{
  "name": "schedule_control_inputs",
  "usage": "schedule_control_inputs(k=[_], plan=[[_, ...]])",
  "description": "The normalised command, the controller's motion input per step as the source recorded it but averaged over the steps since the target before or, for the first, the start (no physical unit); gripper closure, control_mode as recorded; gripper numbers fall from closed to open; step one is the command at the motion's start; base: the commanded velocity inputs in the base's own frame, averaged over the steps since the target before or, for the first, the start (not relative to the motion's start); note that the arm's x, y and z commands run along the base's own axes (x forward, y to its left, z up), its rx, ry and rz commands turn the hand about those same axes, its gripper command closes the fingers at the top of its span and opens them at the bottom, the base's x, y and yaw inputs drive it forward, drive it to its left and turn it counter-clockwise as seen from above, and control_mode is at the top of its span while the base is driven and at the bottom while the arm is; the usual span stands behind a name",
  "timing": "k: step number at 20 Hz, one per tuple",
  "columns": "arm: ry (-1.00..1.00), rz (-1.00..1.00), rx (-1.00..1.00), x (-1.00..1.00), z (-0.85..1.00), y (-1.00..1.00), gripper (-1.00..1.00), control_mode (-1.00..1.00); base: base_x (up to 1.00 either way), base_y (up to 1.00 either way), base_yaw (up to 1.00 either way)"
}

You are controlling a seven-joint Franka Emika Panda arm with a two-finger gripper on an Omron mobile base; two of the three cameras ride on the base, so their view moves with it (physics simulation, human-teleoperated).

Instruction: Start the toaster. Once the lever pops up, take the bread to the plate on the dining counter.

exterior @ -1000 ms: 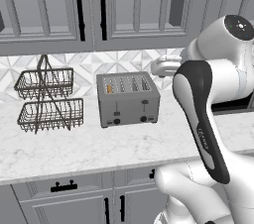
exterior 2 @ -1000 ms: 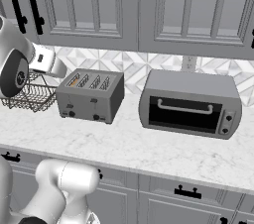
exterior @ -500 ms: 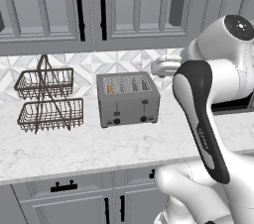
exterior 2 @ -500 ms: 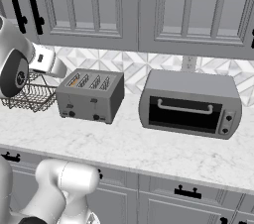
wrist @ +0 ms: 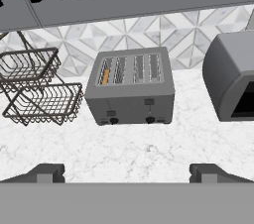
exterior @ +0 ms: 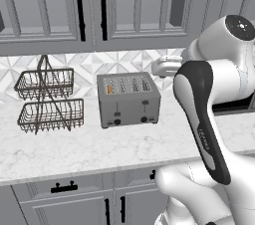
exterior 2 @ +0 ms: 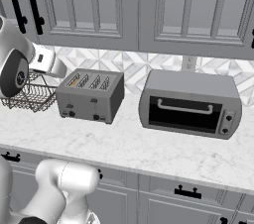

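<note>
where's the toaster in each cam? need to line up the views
Left base view: toaster centre, right of the wire basket rack.
Right base view: toaster left of centre, between the rack and the toaster oven.
Hand view: toaster centre, rack on its left.
Shared landmark: the rack, beside the toaster.

Toaster (exterior: pixel 128 99) between rack (exterior: pixel 46 100) and oven (exterior 2: pixel 189 104)

A home kitchen: grey cupboards (exterior 2: pixel 94 5), marble worktop (exterior: pixel 99 149), toaster (exterior: pixel 128 99), small oven (exterior 2: pixel 191 104), tiled wall behind.
</note>
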Motion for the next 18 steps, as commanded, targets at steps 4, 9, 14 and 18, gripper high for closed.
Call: schedule_control_inputs(k=[4, 9, 14, 18], plan=[[0.00, 0.00, 0.00, 0.00, 0.00, 0.00, -1.00, -1.00, 0.00, 0.00, 0.00], [0.00, 0.00, 0.00, 0.00, 0.00, 0.00, -1.00, -1.00, 0.00, 0.00, 0.00], [0.00, 0.00, 0.00, 0.00, 0.00, 0.00, -1.00, -1.00, 0.00, 0.00, 0.00], [0.00, 0.00, 0.00, 0.00, 0.00, 0.00, -1.00, -1.00, 0.00, 0.00, 0.00]])
